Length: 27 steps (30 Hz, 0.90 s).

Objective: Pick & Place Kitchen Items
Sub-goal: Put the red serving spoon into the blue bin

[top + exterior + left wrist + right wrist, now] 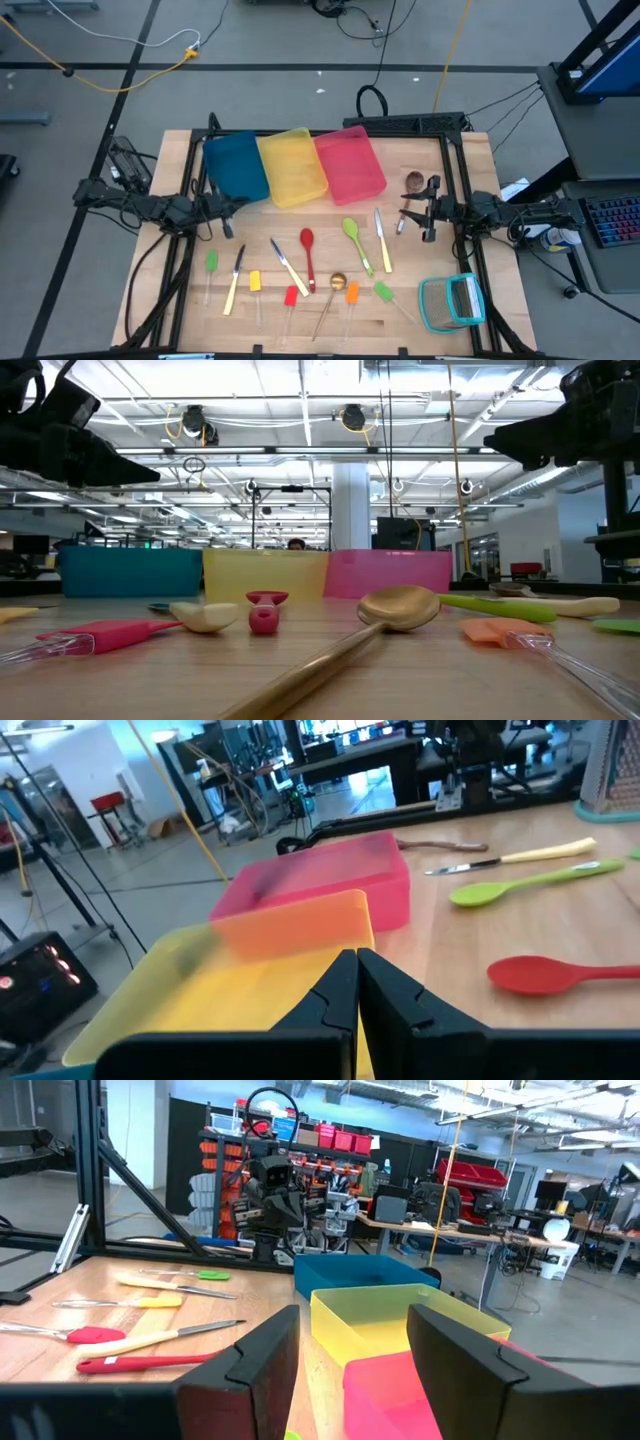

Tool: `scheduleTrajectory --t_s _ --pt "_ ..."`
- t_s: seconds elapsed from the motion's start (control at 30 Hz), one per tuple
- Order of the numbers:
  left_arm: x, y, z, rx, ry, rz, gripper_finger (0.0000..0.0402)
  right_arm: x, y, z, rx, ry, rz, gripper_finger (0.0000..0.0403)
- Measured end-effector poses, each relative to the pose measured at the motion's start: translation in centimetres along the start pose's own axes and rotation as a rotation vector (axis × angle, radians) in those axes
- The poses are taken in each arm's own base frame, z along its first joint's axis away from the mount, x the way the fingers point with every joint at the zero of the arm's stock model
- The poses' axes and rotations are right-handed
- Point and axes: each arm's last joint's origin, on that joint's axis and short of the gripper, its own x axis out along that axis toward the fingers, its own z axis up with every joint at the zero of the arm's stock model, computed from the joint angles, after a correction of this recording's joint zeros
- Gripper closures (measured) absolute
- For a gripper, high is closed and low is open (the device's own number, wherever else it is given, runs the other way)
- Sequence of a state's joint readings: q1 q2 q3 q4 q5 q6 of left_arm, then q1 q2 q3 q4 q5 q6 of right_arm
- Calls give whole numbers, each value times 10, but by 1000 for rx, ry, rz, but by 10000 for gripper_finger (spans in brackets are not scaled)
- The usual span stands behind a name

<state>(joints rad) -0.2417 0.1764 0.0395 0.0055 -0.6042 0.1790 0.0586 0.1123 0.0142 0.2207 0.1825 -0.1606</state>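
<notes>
The utensils lie flat on the wooden table [180,300]. They include a red spoon [307,255], a green spoon [354,240], a gold-brown spoon [334,290], yellow-handled knives [234,282] [383,242], and clear-handled sticks with green [212,262], yellow [255,282], red [291,295] and orange [352,293] heads. A brown spoon [415,182] lies at the far right. My left gripper [236,204] is shut and empty, above the table near the blue bin [235,165]. My right gripper [406,213] is open and empty, right of the pink bin [350,162].
A blue, a yellow [292,165] and a pink bin stand side by side along the far edge. A teal-framed square object [452,302] lies at the near right corner. Bare wood shows between the bins and the utensils.
</notes>
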Motion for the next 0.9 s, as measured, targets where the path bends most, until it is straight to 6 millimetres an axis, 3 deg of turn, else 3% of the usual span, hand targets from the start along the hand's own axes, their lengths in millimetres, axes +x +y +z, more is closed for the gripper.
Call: scheduleTrajectory --t_s 0.23,0.5,0.7,0.9 --pt "0 0 2 -10 -18 4 385 0 -2 11 56 -114 -16 222" --pt "-1 3 13 -130 -117 17 385 -6 -7 34 -40 -347 -106 222" --pt "-1 4 17 -140 -154 24 385 -3 -7 26 -18 -252 -138 222" --pt "-1 4 17 -183 -154 17 385 3 -4 13 149 -122 -88 222"
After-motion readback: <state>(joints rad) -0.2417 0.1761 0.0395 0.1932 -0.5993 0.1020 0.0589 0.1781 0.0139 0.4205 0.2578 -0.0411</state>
